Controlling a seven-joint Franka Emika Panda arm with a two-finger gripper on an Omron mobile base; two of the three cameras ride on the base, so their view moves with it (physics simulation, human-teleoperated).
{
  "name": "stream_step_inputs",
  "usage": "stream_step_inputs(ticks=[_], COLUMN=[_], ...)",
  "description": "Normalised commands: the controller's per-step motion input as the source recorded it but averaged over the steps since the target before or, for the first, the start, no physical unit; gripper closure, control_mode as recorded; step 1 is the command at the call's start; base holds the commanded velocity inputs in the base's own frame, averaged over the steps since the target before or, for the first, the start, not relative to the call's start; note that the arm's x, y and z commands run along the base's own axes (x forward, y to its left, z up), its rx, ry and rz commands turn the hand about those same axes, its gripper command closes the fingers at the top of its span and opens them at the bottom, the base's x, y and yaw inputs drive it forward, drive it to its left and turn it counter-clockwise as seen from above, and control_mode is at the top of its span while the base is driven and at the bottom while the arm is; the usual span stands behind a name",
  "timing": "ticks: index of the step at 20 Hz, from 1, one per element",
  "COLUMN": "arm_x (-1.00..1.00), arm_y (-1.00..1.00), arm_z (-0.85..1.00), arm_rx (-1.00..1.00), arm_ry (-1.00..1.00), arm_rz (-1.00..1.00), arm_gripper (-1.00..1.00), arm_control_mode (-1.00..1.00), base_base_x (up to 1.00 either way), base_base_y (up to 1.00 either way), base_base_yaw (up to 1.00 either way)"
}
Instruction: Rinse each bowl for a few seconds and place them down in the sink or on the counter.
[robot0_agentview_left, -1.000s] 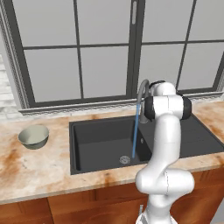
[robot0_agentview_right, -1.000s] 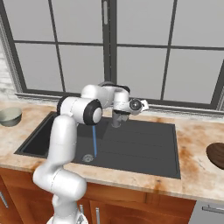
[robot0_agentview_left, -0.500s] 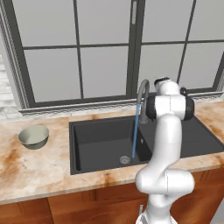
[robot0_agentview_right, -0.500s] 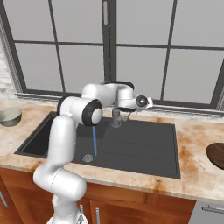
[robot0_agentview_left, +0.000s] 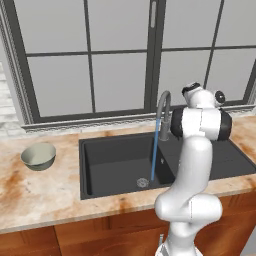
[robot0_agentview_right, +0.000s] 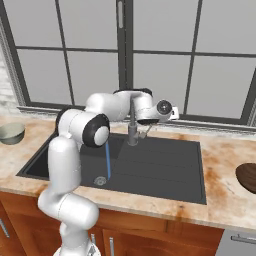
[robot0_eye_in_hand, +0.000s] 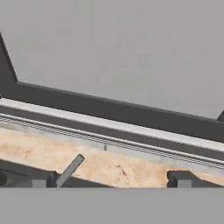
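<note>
Table (robot0_agentview_left: 50, 200): beige stone with orange marbling. Sink (robot0_agentview_left: 115, 160): matte black. Water stream (robot0_agentview_left: 154, 155): blue. Tap (robot0_agentview_left: 163, 107): grey. Left bowl (robot0_agentview_left: 38, 155): pale grey-green, lighter inside. Right bowl (robot0_agentview_right: 247, 177): dark brown. Cabinets (robot0_agentview_right: 150, 235): reddish-brown wood. Arm (robot0_agentview_left: 192, 165): white, dark joints.

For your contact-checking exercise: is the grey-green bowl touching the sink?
Apart. In the left base view the grey-green bowl sits on the counter, with bare stone between it and the sink.

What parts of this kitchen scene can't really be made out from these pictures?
- Dark brown bowl: cut off by the right base view's right edge.
- Sink: its right part is hidden behind the white arm in the left base view.
- Pincer: just its two tips show at the hand view's bottom.
</note>
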Motion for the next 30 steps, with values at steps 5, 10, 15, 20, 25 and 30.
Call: stream_step_inputs(ticks=[5, 10, 15, 20, 25, 30], arm_x=[-0.84, -0.5, -0.27, -0.27, -0.23, -0.34], arm_y=[0.04, 0.02, -0.1, -0.29, -0.26, -0.21], arm_z=[0.16, 0.62, 0.61, 0.46, 0.44, 0.14], arm_rx=[0.05, 0.15, 0.07, 0.06, 0.03, 0.02], arm_ry=[0.0, 0.06, 0.11, 0.24, 0.23, 0.24], arm_rz=[-0.18, -0.19, -0.18, -0.2, -0.2, -0.21], arm_gripper=[-1.0, -1.0, -1.0, -1.0, -1.0, -1.0], arm_control_mode=[-1.0, -1.0, -1.0, -1.0, -1.0, -1.0], base_base_x=[0.0, 0.0, 0.0, 0.0, 0.0, 0.0], base_base_y=[0.0, 0.0, 0.0, 0.0, 0.0, 0.0], base_base_yaw=[0.0, 0.0, 0.0, 0.0, 0.0, 0.0])
